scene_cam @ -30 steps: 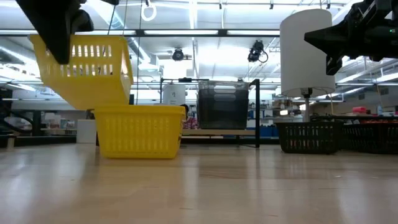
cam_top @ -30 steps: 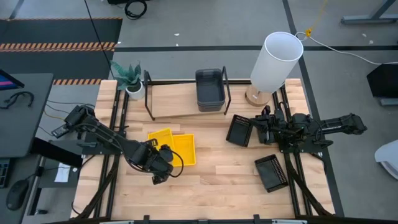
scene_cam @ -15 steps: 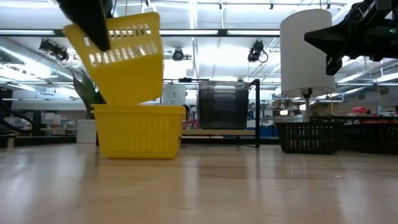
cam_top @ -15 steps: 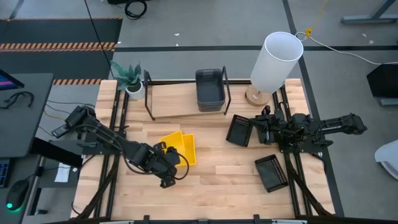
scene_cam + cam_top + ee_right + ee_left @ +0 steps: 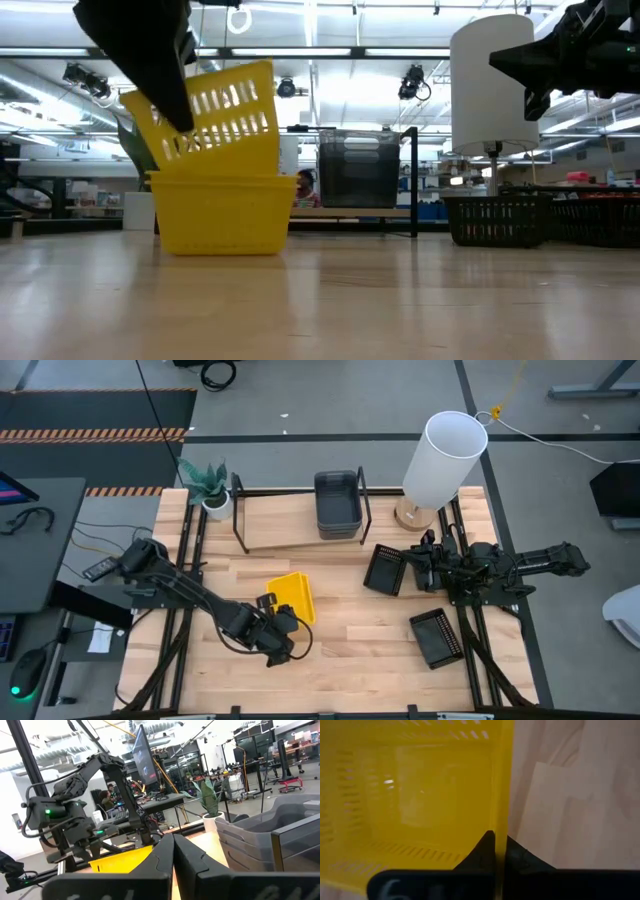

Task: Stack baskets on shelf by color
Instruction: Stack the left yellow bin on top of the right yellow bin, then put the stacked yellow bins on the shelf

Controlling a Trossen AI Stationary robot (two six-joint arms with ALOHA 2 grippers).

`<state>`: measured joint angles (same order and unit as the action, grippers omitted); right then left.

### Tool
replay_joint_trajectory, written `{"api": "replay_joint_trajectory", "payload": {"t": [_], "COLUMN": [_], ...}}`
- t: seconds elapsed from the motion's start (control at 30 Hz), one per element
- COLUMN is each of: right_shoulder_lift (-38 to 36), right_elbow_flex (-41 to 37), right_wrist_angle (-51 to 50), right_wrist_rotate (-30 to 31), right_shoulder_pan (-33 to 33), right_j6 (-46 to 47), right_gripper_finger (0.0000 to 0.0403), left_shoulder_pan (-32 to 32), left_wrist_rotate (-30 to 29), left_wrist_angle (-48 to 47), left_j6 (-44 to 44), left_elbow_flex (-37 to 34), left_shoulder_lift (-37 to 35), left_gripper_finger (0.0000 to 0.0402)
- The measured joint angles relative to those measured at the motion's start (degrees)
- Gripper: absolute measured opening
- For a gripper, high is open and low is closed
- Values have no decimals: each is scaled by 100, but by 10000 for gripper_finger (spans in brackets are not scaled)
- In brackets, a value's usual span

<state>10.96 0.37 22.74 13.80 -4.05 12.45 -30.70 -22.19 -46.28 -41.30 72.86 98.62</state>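
Left tool [image 5: 272, 641] pinches one wall of a yellow basket [image 5: 215, 118]; the left wrist view shows a finger on each side of that wall. In the low view the held basket hangs tilted, its lower edge dipping into a second yellow basket [image 5: 222, 211] that stands on the surface [image 5: 350, 640]. From above, the two overlap almost fully. Step in hand, by judgement: nesting yellow into yellow.

To do it well: level the held basket first, so all four walls enter together. Square its corners over the lower one, then lower straight. A tilted entry would likely wedge one corner or shove the lower basket along the surface.

Grey baskets [image 5: 338, 503] sit stacked on the shelf [image 5: 280, 522]. Two black baskets [image 5: 385, 568] [image 5: 436, 635] lie near the right tool [image 5: 421, 565], which waits with fingers closed on nothing.
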Motion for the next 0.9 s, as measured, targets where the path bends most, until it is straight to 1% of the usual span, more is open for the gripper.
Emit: {"api": "replay_joint_trajectory", "payload": {"t": [0.27,0.4,0.47,0.57,0.73,0.9], "right_shoulder_lift": [0,0,1,0,0,0], "right_elbow_flex": [-1,-1,0,-1,-1,1], "right_wrist_angle": [2,3,3,7,7,7], "right_wrist_rotate": [0,0,2,2,2,2], "right_shoulder_pan": [1,1,1,2,0,0], "right_j6": [0,0,0,0,0,0], "right_gripper_finger": [16,16,16,16,16,16], "left_shoulder_pan": [2,31,39,37,36,35], "left_wrist_rotate": [-100,119,202,287,429,187], "left_wrist_angle": [-83,-82,-77,-75,-57,99], "left_j6": [35,-68,-261,-468,-496,-411], "left_elbow_flex": [-6,-4,-4,-4,-4,-4], "left_shoulder_lift": [154,183,183,183,183,183], "left_gripper_finger": [6,8,14,44,120,193]}}
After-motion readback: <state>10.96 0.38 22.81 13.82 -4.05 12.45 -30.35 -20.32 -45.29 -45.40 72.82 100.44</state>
